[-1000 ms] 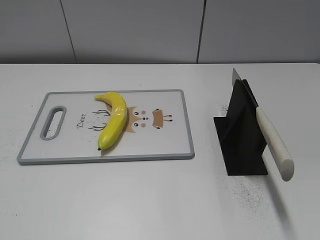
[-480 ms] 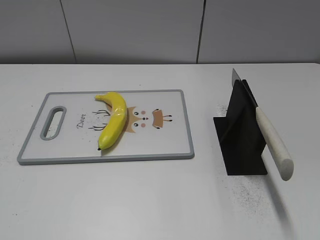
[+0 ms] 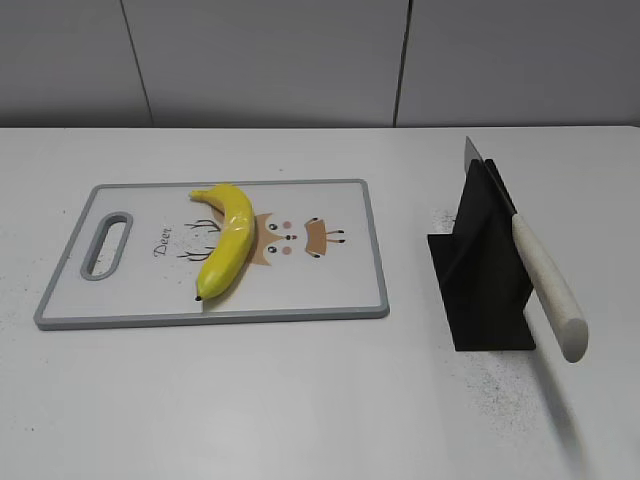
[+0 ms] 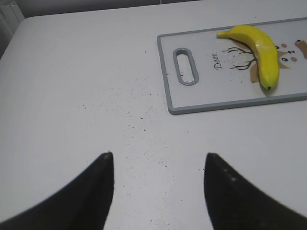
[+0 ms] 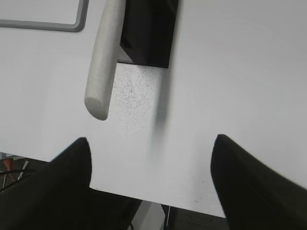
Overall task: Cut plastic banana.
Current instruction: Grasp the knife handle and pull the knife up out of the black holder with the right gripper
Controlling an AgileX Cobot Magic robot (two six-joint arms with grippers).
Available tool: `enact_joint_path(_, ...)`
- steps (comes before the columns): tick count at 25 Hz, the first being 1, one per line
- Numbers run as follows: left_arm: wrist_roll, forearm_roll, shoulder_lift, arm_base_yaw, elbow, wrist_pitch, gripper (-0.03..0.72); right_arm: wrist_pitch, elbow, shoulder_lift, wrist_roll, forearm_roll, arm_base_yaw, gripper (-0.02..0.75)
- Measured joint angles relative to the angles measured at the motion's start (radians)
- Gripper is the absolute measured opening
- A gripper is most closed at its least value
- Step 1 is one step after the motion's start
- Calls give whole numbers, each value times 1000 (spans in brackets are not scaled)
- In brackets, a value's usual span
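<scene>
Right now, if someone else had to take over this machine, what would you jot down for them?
Left gripper: jaws open, empty, over bare table short of the cutting board.
Right gripper: jaws open, empty, near the knife handle.
Plastic banana lies whole on the board.
Knife sits in its black stand, handle sticking out.
Done: nothing. Left: take the knife, cut the banana.

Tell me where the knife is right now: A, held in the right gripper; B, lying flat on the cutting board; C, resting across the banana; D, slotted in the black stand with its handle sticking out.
D: the knife sits in the black stand, its pale handle jutting out, no gripper touching it.
</scene>
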Motion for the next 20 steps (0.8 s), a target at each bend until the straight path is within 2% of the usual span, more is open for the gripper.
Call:
enact_joint_path(2, 0, 0, 0, 0, 0, 0, 604, -1, -26, 57, -6, 0, 0, 582)
enact_joint_path(5, 0, 0, 0, 0, 0, 0, 614, -5, -64, 145, -8, 0, 24, 582)
enact_joint_path(14, 0, 0, 0, 0, 0, 0, 597, -11, -186, 379, 65, -88, 238, 581)
enact_joint_path(20, 0, 0, 0, 0, 0, 0, 594, -29, -215, 511, 160, -104, 257, 560)
